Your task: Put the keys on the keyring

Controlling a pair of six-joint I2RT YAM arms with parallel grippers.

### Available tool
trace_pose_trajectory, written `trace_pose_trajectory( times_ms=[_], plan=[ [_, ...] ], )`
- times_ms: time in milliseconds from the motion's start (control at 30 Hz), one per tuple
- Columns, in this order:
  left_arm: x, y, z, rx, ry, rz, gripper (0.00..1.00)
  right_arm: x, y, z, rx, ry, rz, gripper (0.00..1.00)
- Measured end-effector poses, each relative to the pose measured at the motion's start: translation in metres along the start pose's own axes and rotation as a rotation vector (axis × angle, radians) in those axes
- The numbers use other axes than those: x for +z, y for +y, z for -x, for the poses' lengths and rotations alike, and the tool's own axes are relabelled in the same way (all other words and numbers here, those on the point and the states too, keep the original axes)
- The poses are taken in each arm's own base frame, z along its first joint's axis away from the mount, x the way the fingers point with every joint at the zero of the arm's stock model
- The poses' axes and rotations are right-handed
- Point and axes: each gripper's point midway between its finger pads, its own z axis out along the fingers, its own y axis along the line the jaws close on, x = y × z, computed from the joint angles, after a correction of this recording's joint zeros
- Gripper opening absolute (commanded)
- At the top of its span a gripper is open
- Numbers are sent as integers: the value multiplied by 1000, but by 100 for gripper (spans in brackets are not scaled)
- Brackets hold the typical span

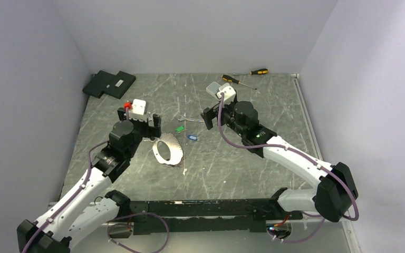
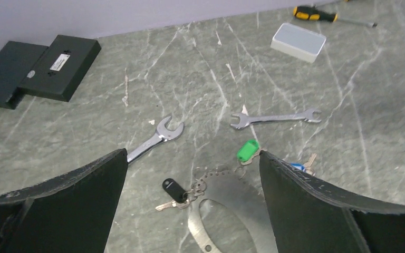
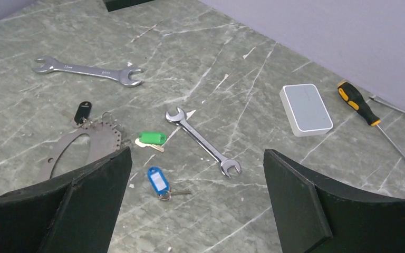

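Note:
The keyring (image 1: 167,149) is a pale grey loop lying flat mid-table; it also shows in the left wrist view (image 2: 242,185) and the right wrist view (image 3: 104,138). A black-tagged key (image 2: 174,190) lies at its edge, seemingly linked by small rings. The green-tagged key (image 1: 179,128) (image 2: 248,151) (image 3: 152,138) lies just beyond the ring. The blue-tagged key (image 1: 192,137) (image 3: 158,179) lies loose to the right. My left gripper (image 1: 140,122) (image 2: 192,155) is open and empty above the ring's far edge. My right gripper (image 1: 213,118) (image 3: 196,153) is open and empty, above and right of the blue key.
Two silver spanners (image 2: 155,139) (image 2: 274,117) lie beyond the keys. A pale plastic box (image 1: 213,87) (image 3: 306,109) and two screwdrivers (image 1: 237,80) (image 1: 258,71) lie at the back right. Black boxes (image 1: 109,83) sit at the back left. Walls close three sides.

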Motion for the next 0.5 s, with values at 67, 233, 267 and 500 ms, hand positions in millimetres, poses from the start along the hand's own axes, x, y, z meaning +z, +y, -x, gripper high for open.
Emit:
trace_pose_trajectory(
  times_ms=[67,233,267,500],
  plan=[
    [-1,0,3,-60,-13,13,99,-1,0,-1,0,-1,-1,100],
    [-11,-1,25,-187,-91,3,99,-3,0,-1,1,-6,-2,100],
    [-12,-2,29,-207,-94,1,99,-4,0,-1,1,-7,-1,100],
    [-17,-14,51,-226,-148,-78,99,-11,-1,7,2,-35,0,100]
  ],
)
